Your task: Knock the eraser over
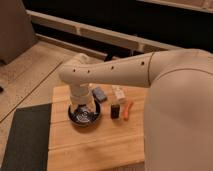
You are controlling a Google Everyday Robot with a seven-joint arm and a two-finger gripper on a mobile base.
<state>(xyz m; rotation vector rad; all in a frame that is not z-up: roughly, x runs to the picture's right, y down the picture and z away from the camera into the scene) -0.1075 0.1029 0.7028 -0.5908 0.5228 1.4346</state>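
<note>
A small black block [115, 111], which I take for the eraser, stands upright near the middle of the wooden table [95, 147]. My gripper [83, 114] hangs from the cream arm [115, 75] and shows as a pale round shape well above the table. It is just left of the block and apart from it. A blue-grey flat item [99, 93] lies behind the gripper. A white object [119, 93] lies behind the block.
An orange stick-like item [128, 111] lies just right of the black block. A dark mat [25, 137] covers the floor left of the table. My large cream body [180, 120] fills the right side. A dark wall with a ledge runs behind.
</note>
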